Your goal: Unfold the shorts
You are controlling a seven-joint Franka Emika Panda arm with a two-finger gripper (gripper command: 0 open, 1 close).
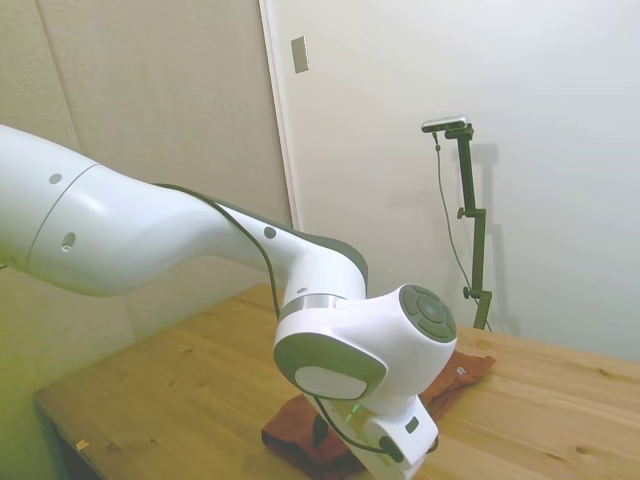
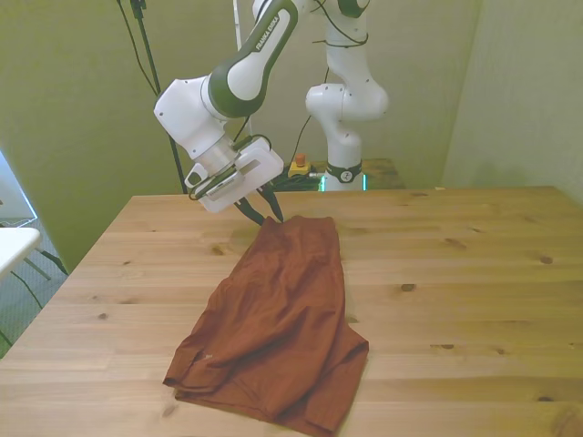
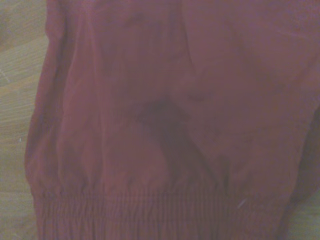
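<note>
Gripper — upper left of centre in the front view, dark fingers angled down at the top edge of the shorts; whether they pinch cloth or stand apart cannot be told. Likely placed there to seize the gathered waistband end.

Shorts — rust-red, folded lengthwise, running from picture centre to the lower edge; elastic band shows in the wrist view.

Table — pale knotty wood. Walls plain, greenish-lit.
</note>
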